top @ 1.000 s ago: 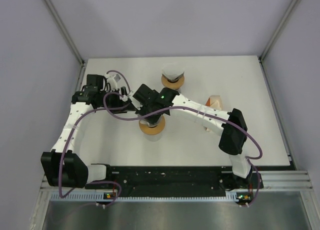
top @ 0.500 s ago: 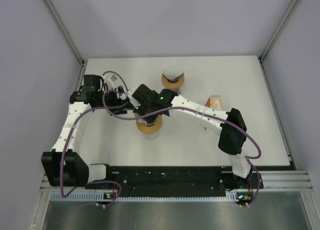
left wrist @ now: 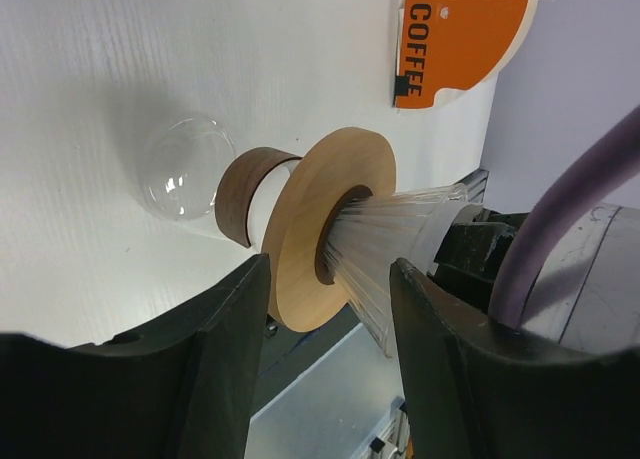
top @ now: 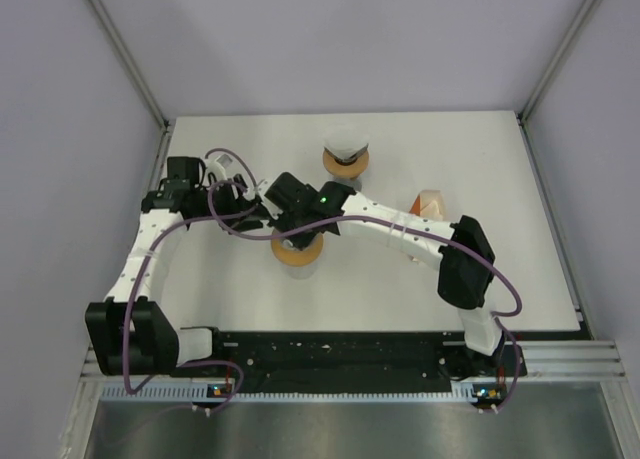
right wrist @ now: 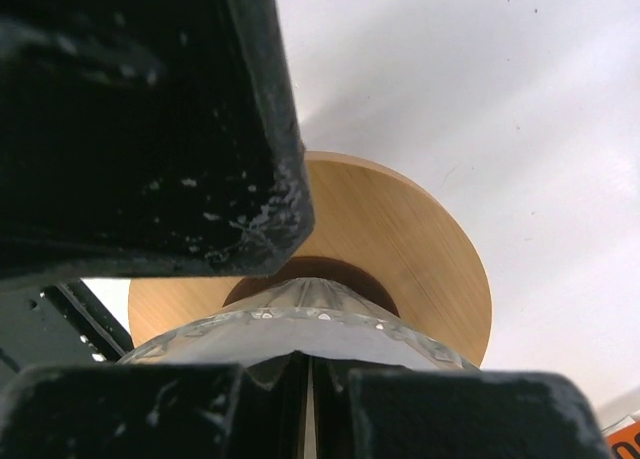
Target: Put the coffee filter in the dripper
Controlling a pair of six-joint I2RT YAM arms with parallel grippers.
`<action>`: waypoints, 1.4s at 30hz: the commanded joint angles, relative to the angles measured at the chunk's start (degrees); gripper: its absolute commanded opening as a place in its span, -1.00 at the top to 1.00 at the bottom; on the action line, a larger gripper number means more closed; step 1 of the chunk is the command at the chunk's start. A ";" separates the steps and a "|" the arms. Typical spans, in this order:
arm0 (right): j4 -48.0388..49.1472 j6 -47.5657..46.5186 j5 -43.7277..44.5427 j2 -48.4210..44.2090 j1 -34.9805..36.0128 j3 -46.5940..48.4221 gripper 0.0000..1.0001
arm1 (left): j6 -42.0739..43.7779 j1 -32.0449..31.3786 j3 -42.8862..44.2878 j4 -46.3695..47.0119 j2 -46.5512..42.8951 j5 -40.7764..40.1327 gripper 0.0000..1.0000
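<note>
The table (top: 500,279) was bare around the work, so the biggest risk was a toppled carafe (left wrist: 185,169). My left gripper (left wrist: 328,269) had its jaws part open, up and to the left of the dripper (left wrist: 390,249) and its wooden collar (left wrist: 330,179). I could not tell whether either jaw touched the wood. My right gripper (right wrist: 305,374) sat at the cone's mouth with its jaws pressed together, only a hairline slit between them. A sideways shove from either arm could have rocked the stack, because the dripper appeared only to rest on the carafe's neck. The next risk was a clash of my own wrists, which were crowded together at 10 o'clock of the dripper in the overhead view. The smallest risk concerned the coffee filter, which I could not pick out. Any paper would have lain at the ribbed rim under my right jaws, and whether they pinched it I could not tell. If released crooked, I judged, it might have creased or sat proud of the cone. The second dripper (top: 345,149) at 12 o'clock and the orange packet (left wrist: 455,39) at 2 o'clock stood well apart.
</note>
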 commanded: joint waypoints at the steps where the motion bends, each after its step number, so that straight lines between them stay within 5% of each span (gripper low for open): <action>1: -6.75 0.51 1.70 3.25 -0.15 -2.97 1.00 | -0.35 2.36 -0.12 5.83 -3.51 1.34 -0.12; 9: -6.66 0.60 2.49 3.34 -0.41 -2.88 1.00 | -1.75 4.30 -4.78 7.23 -3.78 -0.17 -0.08; 14: -6.40 0.51 2.58 3.43 -0.59 -2.27 1.00 | -1.67 4.39 -2.77 8.20 -3.86 8.17 -0.05; 22: -6.31 1.74 2.67 4.57 -1.20 0.28 1.00 | -2.45 4.30 -3.28 6.52 -5.36 16.00 -0.32; 35: -5.60 1.56 2.41 0.80 -1.12 2.57 0.81 | -7.37 3.95 -6.97 10.91 -5.44 18.12 0.36; 42: -5.34 2.00 3.37 -1.31 -1.20 1.87 0.63 | -10.55 4.56 -8.65 15.06 -5.27 19.00 0.31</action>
